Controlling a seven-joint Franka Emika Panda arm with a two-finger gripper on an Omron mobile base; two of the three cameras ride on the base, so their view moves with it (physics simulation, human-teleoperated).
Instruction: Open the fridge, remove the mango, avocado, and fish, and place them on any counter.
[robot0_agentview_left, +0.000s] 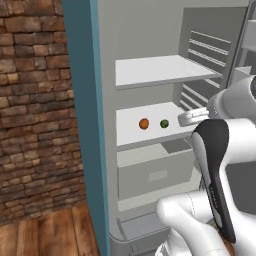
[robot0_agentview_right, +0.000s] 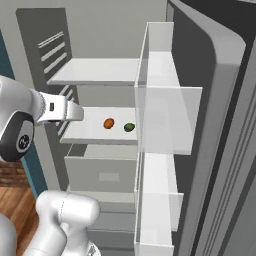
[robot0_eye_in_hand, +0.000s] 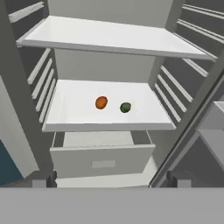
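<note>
Tool (robot0_eye_in_hand: 112, 177) open, well short of mango (robot0_eye_in_hand: 101, 103), shelf (robot0_eye_in_hand: 70, 109)

arm (robot0_agentview_left: 220, 165) – raised, reaching forward | pincer (robot0_eye_in_hand: 112, 178) – fingers spread wide
</note>
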